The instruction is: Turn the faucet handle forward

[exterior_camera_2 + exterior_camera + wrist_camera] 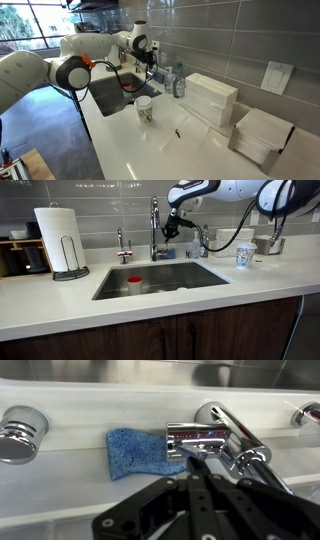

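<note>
The tall chrome gooseneck faucet (154,225) stands behind the sink. Its handle (195,432), a short chrome lever, sticks out sideways from the faucet body (222,418) in the wrist view. My gripper (197,460) has its fingers closed together with nothing between them. The tips sit right against the lever's near side. In both exterior views the gripper (171,226) (150,58) is beside the faucet at handle height. The handle itself is too small to make out there.
A blue sponge (135,450) lies on the ledge beside the handle. A small chrome tap (122,248) stands nearby, with a paper towel roll (55,235) further left. A red cup (134,283) is in the sink (200,280). A paper cup (245,255) and a bottle (178,80) stand on the counter.
</note>
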`<state>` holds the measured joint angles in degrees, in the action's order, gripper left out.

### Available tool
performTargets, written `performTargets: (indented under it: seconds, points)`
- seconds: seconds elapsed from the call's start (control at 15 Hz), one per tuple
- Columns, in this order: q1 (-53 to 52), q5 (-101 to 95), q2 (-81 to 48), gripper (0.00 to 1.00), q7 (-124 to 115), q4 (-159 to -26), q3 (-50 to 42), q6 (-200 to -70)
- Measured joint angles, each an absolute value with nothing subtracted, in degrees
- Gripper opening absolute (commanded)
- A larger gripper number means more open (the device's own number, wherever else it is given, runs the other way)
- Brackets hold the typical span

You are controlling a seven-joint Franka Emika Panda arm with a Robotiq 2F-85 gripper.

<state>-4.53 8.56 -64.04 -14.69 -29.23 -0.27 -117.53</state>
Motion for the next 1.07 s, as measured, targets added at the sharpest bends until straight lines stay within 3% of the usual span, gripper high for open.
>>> performTargets:
  seconds: [0.67,1.0,1.07]
  points:
    - [-4.26,8.56,-63.28,0.0,-15.78,-28.23,-0.15,-116.83]
    - [-3.48,7.96,-58.81,0.0,-15.83,-26.47,-0.34,-100.9]
    - [-3.13,7.96,-58.1,0.26,-15.61,-25.41,-0.11,-96.47]
